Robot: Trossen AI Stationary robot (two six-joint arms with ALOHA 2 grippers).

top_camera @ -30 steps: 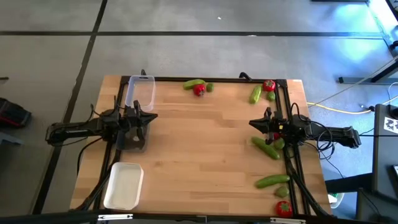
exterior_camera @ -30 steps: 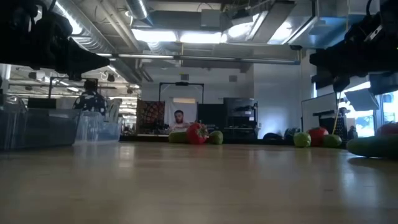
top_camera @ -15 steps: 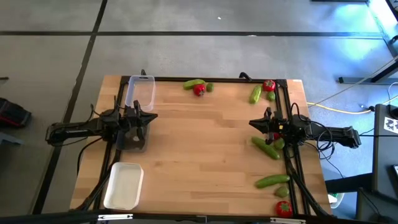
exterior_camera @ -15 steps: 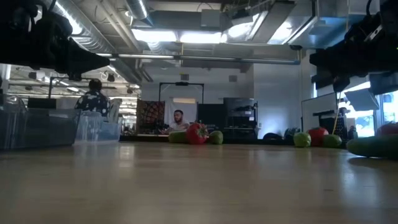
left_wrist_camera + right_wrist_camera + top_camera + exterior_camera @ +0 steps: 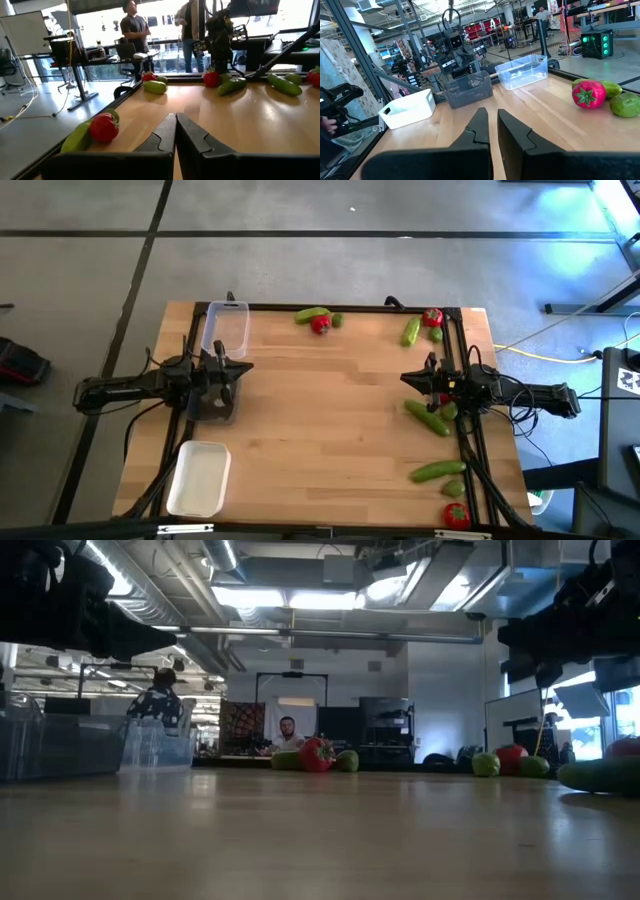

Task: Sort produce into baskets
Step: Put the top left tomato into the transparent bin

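Note:
Both arms hang still above the table with nothing between their fingers. My left gripper is shut at the table's left side and points right. My right gripper is shut at the right side and points left. Three baskets stand along the left: a clear one, a see-through one under the left arm, and a white one. Produce lies on the wood: a tomato, cucumber and lime at the far edge, more at the far right, and cucumbers near the right arm.
A black frame rail runs along the table's right side beside a tomato at the near right corner. Bare wood lies between the two arms. People stand in the room beyond the table.
My left gripper has rolled a little about the line it points along, staying in place and shut. The produce and baskets have not moved.

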